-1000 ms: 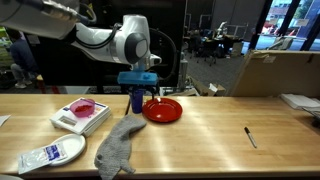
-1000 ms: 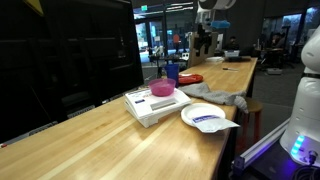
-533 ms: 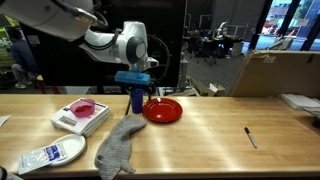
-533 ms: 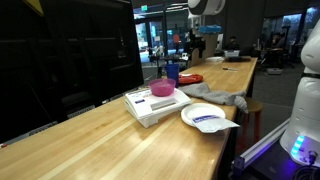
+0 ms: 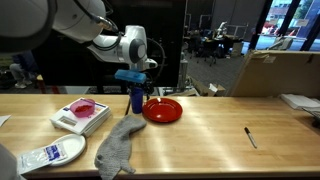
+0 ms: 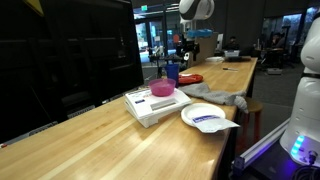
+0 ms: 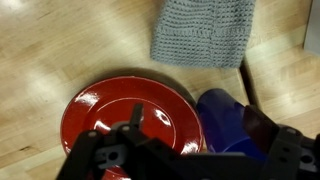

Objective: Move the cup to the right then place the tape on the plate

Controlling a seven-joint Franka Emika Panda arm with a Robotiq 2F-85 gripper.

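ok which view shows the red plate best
The wrist view: it looks straight down on the plate, large and round, nearly all in frame. In an exterior view the plate is a small flat oval; in an exterior view set farther off, the plate is just a red sliver.

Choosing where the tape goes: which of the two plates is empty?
The glossy red plate beside the blue cup; the white plate holds a packet.

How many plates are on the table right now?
2: the red plate beside the blue cup, and a white plate holding a packet near the grey cloth.
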